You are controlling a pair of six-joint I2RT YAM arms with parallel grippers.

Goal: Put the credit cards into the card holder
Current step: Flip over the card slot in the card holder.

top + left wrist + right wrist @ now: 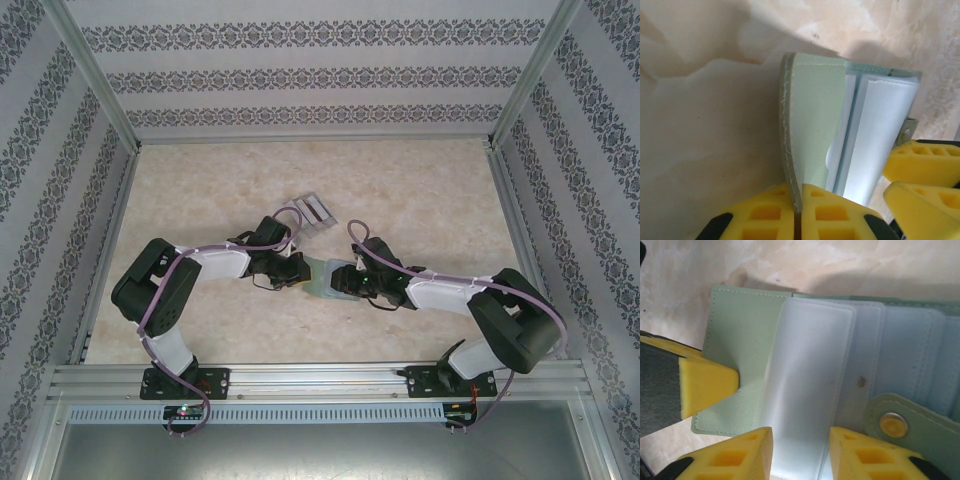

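Note:
The card holder [328, 277] lies open on the table between the two arms, its grey-green cover [815, 120] turned up. My left gripper [799, 194] is shut on the edge of that cover flap; it is also seen from above [300, 270]. My right gripper [800, 442] stands open over the clear plastic sleeves [805, 380] inside the holder [740, 335], meeting it from the right [356, 281]. The round snap tab [895, 424] lies by the right finger. The credit cards are in the slotted stand behind the grippers.
A pale grey ribbed slotted stand [311, 213] sits just behind the left gripper. The marble-patterned table [420, 190] is walled on three sides, with a metal rail [320, 378] along the near edge.

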